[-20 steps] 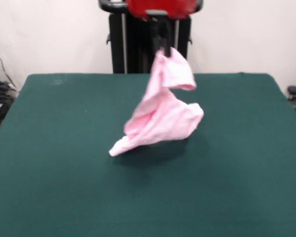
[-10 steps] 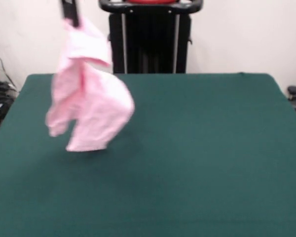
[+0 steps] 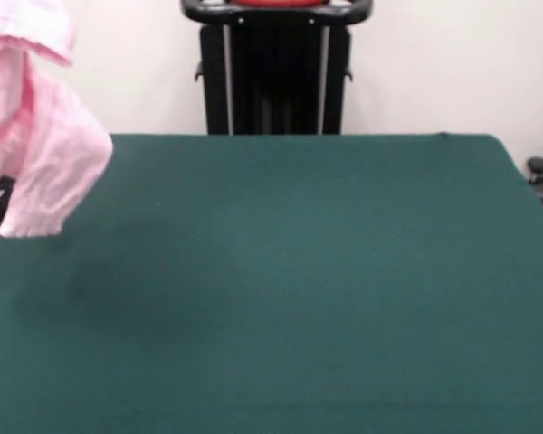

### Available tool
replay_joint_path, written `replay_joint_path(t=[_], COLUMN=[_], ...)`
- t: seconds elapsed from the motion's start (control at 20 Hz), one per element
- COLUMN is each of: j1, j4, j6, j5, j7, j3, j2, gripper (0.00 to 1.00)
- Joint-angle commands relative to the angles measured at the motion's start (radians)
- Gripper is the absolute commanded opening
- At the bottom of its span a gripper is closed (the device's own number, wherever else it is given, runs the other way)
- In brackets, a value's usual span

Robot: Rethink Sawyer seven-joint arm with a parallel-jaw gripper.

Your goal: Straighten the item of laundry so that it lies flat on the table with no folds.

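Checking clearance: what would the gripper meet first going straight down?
The gripper is out of view; below the hanging pale pink cotton pants lies the dark green felt table, near its edge, probably.

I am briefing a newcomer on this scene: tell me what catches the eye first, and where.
The pink item of laundry draws the eye first: it hangs bunched in the air at the picture's far left edge, clear of the table. Next comes the wide dark green table, which fills most of the view. No gripper shows, so what holds the garment up cannot be seen.

Table (image 3: 326, 271) open; pink pants (image 3: 36, 154) overhang left edge.
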Motion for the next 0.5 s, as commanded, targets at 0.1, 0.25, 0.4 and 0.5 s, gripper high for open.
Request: replay_joint_path(t=[0.1,0.25,0.4,0.5], j1=[0.050,0.108,0.175,0.223], j4=[0.210,0.248,0.260,0.261], j6=[-0.034,-0.139,-0.262,-0.346], j5=[-0.056,-0.086,-0.141,-0.179], j7=[-0.163,-0.043,0.071,0.141], j3=[0.133,0.100,0.057,0.019], j2=[-0.018,-0.004,0.036,0.075], gripper=[0.00,0.00,0.00,0.00])
